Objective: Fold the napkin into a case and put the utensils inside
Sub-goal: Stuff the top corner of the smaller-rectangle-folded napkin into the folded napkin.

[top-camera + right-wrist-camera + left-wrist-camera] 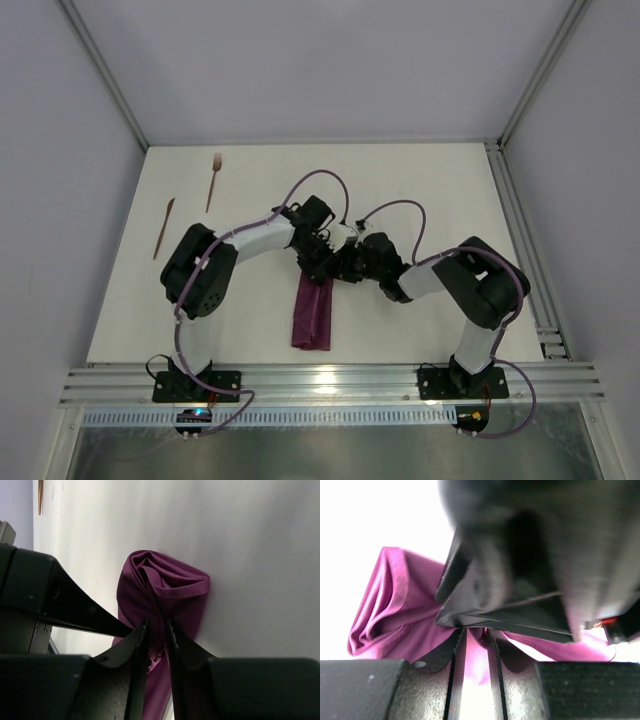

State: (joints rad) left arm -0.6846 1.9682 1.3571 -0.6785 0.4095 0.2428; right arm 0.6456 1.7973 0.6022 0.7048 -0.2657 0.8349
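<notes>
We're on the napkin (313,312): plum cloth with a soft sheen, faintly ribbed up close. The fork (214,180) and the knife (163,227) look like matt brown wood, and the table (430,190) is smooth, matt white.

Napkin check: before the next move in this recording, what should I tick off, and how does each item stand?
1. In left gripper: plum-purple cloth napkin between the fingers, ok.
2. In right gripper: napkin between the fingers, ok.
3. Either grip firmly clamped: cannot tell.
4. Napkin folded into a flat case: not ok, folded into a long, narrow strip.
5. Lying free: brown wooden fork and slim brown wooden stick, on the white table's left, ok.
6. Both inside napkin: not ok.
</notes>
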